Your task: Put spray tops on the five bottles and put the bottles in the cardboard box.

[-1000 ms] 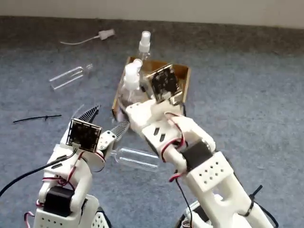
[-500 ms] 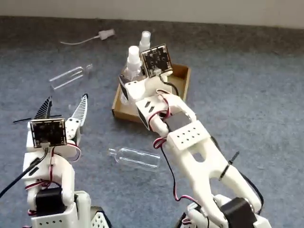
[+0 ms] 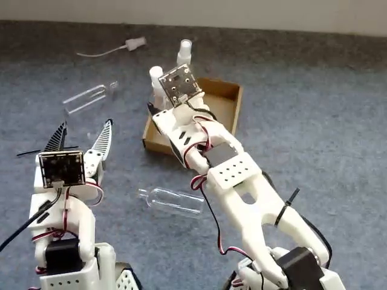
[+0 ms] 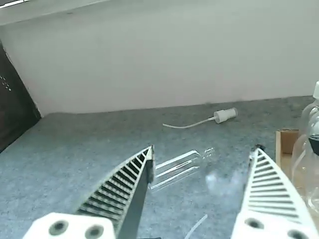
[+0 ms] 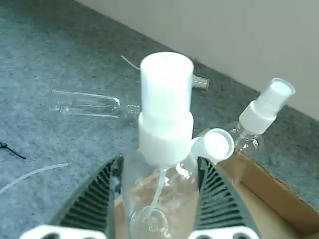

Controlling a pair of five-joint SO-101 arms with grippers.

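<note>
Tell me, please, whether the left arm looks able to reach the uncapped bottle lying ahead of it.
Probably yes: the left gripper is open, pointed at the uncapped bottle with nothing between, and the right gripper is away at the cardboard box.

The left arm (image 3: 68,225) and right arm (image 3: 257,202) are white plastic shells around black motor blocks, strung with red and black cables (image 3: 202,181). Dark square circuit boards (image 3: 60,168) cap the wrists. The left tool (image 4: 203,150) has one black and one white ribbed finger, and the right tool (image 5: 158,165) has black ribbed fingers (image 4: 127,194).

No text, labels or numbers can be read
</note>
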